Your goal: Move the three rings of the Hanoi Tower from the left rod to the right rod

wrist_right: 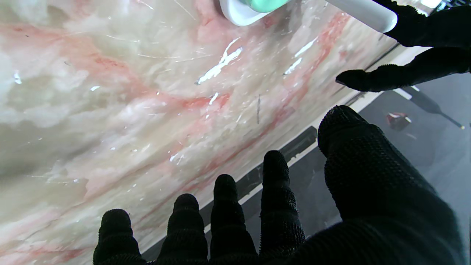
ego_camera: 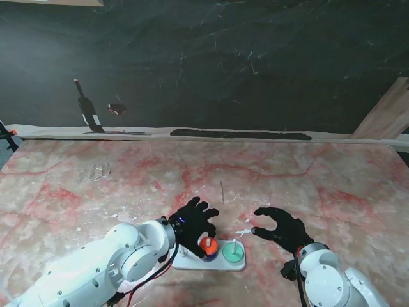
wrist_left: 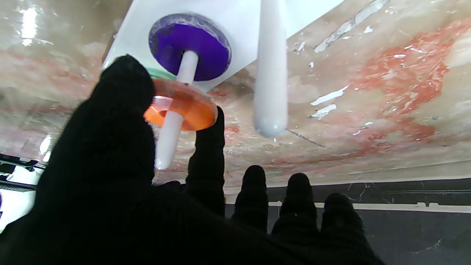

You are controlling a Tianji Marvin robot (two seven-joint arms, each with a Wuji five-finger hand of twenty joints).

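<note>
The white tower base (ego_camera: 189, 261) lies near me at the table's middle. An orange ring (ego_camera: 208, 243) sits partway up the middle rod (wrist_left: 170, 140), pinched between the thumb and forefinger of my left hand (ego_camera: 193, 220). Under it, a purple ring (wrist_left: 198, 40) rests flat on the base (wrist_left: 243, 22). A green ring (ego_camera: 232, 254) lies on the right rod. The left rod (wrist_left: 270, 73) is bare in the left wrist view. My right hand (ego_camera: 281, 229) hovers open just right of the tower, holding nothing. The right wrist view catches the green ring's edge (wrist_right: 265, 4), the base corner (wrist_right: 235, 14) and a white rod.
The pink marble table (ego_camera: 96, 185) stretches far from me to a dark backdrop. A black strip (ego_camera: 236, 134) lies along the far edge. A wooden board (ego_camera: 386, 115) leans at the far right. A bottle shape (ego_camera: 86, 109) shows on the backdrop at far left.
</note>
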